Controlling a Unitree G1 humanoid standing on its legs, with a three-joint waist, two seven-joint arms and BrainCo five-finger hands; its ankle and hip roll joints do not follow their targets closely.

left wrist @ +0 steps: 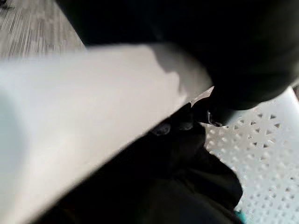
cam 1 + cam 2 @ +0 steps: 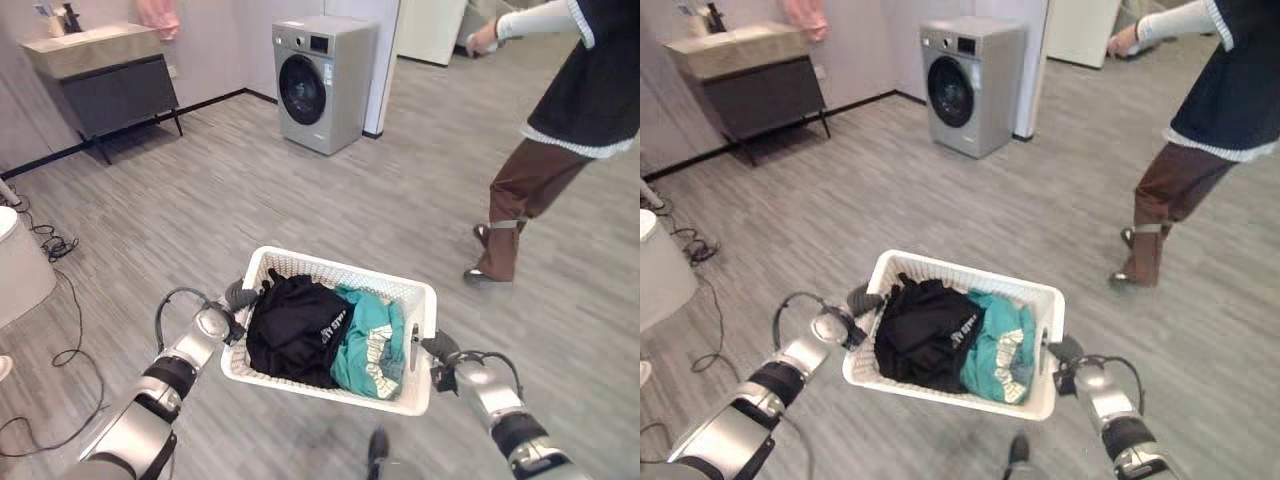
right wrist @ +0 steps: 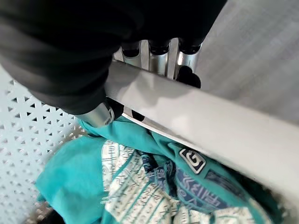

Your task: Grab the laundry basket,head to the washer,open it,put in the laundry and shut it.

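Floor (image 2: 330, 200): grey wood-look planks, running across the whole room.

Walls: pale, with a dark skirting along the left side.

Washer (image 2: 320, 82): one, silver-grey front-loader with a dark round door, shut, standing against the far wall, well apart from the basket.

Vanity cabinet (image 2: 105, 75): one, dark body under a light stone-look top, on thin legs at the far left; small items stand on its back corner, too small to tell. A pink cloth (image 2: 160, 15) hangs just beside it.

Person (image 2: 560, 110): one, at the right, dark vest over a white sleeve, brown trousers, one arm stretched out.

Laundry basket (image 2: 300, 265): one, white perforated plastic, held above the floor between the two arms, near the robot.

Laundry, two pieces, both inside the basket: a black garment (image 2: 295, 330) on the left side, a teal patterned garment (image 2: 375, 345) on the right, touching each other.

Left hand (image 2: 236, 297): at the basket's left rim, dark-tipped fingers lying over the rim edge against the black garment; clasping the rim.

Right hand (image 3: 100, 114): fingers curled over the outside of the basket's right rim, thumb inside by the teal garment; clenched on the rim.
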